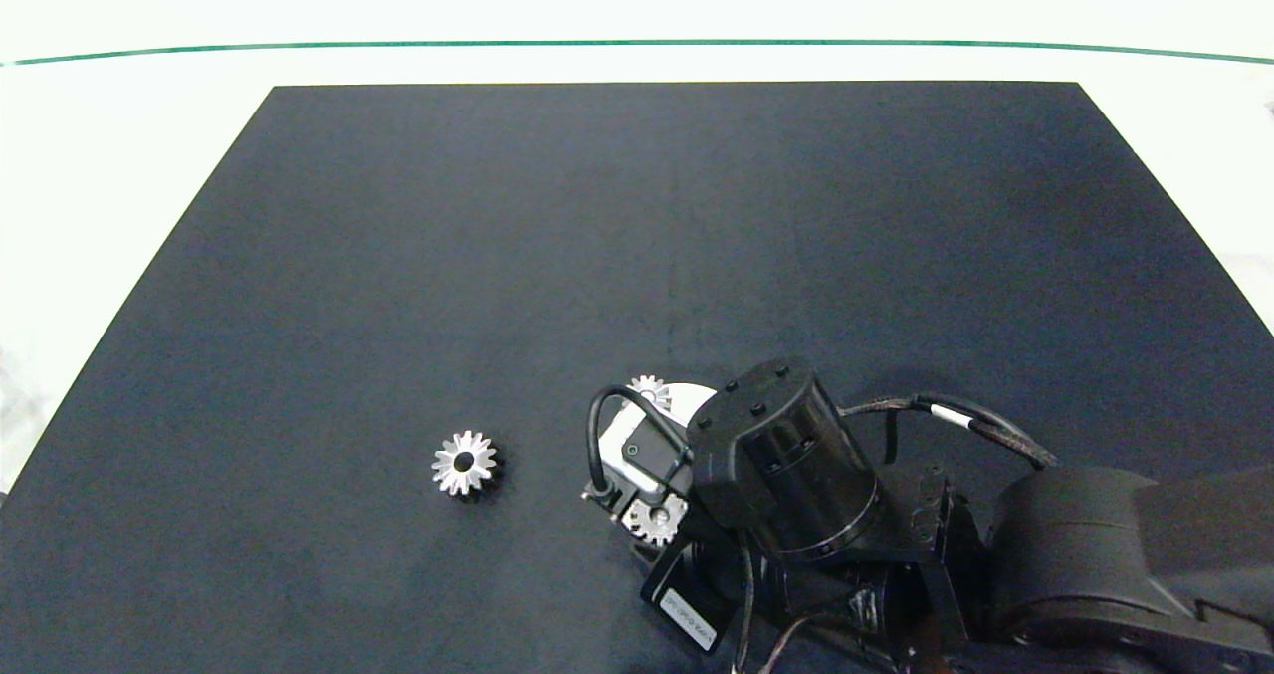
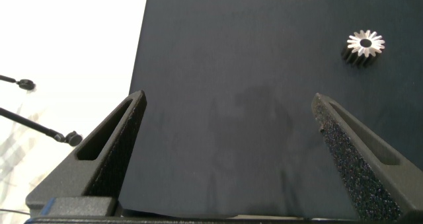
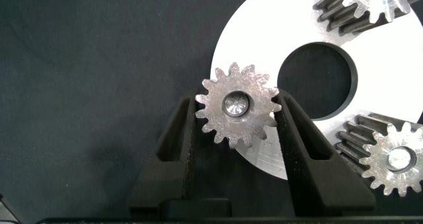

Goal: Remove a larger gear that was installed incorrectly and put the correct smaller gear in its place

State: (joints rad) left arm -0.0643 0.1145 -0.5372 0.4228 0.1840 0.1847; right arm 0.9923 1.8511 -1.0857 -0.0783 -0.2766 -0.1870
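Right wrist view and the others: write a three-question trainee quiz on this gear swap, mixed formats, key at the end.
1. True or false: the larger gear lies alone on the black mat, away from the white plate.
2. Which gripper closes on the smaller gear? A. left gripper B. right gripper C. neither
3. Fill in: besides the gripped gear, the right wrist view shows ___ other small gears on the plate.

Key: 1 true; 2 B; 3 two, an upper gear and a lower gear.
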